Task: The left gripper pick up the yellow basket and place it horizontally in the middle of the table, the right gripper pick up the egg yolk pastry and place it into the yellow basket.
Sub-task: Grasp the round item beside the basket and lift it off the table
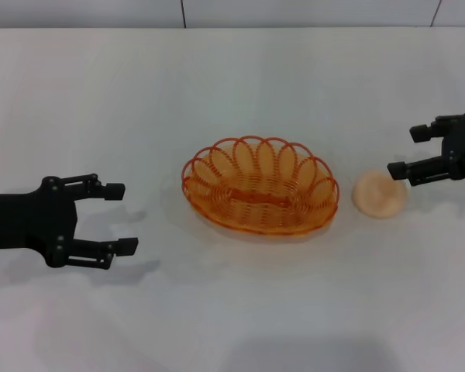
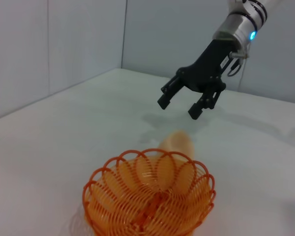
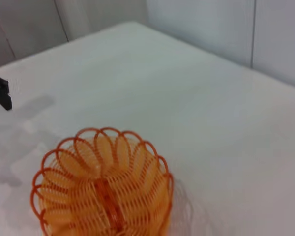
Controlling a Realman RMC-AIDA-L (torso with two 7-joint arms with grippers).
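Head view, for your log: yellow basket (image 1: 260, 186) lies lengthwise mid-table (image 1: 232, 77), upright, nothing inside. Egg yolk pastry (image 1: 379, 194) sits just beside its right end, toward the right edge. Right gripper (image 1: 408, 152) hovers by the pastry, 2 fingers apart, holding nothing. Left gripper (image 1: 120, 218) near the left edge, fingers spread, holding nothing.

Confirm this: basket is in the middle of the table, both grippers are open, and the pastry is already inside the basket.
Wrong on the pastry: the head view shows it on the table, outside the basket, by the right gripper. The rest holds; the left gripper is open too.
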